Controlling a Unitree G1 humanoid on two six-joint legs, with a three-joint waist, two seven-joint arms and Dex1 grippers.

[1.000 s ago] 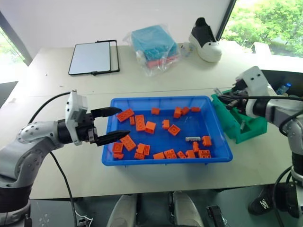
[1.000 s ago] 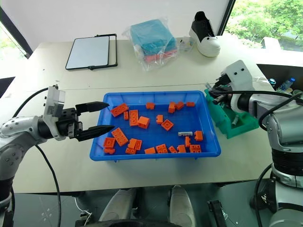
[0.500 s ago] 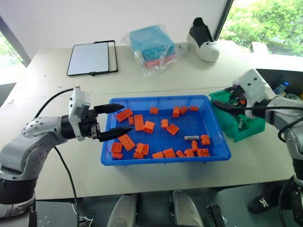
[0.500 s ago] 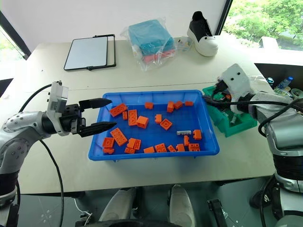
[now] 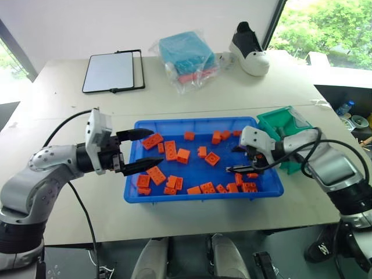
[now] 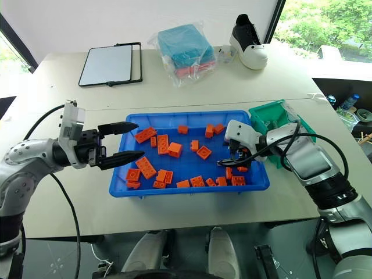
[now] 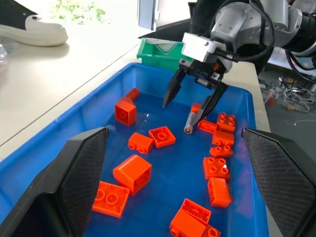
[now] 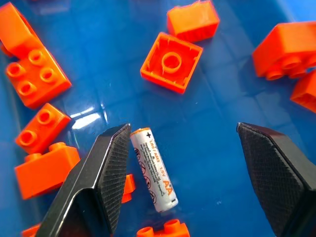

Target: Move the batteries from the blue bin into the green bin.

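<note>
One battery: a single silver-grey battery (image 8: 153, 170) is seen lying flat on the floor of the blue bin, toward its right end, among orange bricks.
Blue bin: the blue bin (image 5: 135, 152) is set at the middle of the table (image 5: 232, 96), near the front edge; its floor is scattered with orange bricks (image 5: 176, 154).
Green bin: the green bin (image 5: 278, 123) is placed just beside the blue bin's right end.
Right gripper: the right gripper (image 5: 240, 158) is lowered into the right end of the blue bin, pointing down over the battery; its fingers (image 8: 101, 185) are spread wide, one on each side of the battery, with nothing gripped. Whether the near finger touches the battery cannot be told.
Left gripper: the left gripper (image 5: 141, 150) is held level at the blue bin's left rim, pointing right; its fingers (image 7: 83, 165) are spread apart and nothing is held.
Other items on table: a black-framed whiteboard (image 5: 112, 71), a clear bag with a teal bundle (image 5: 189, 55) and a black-and-white shoe (image 5: 250, 49) are lined along the far side.
</note>
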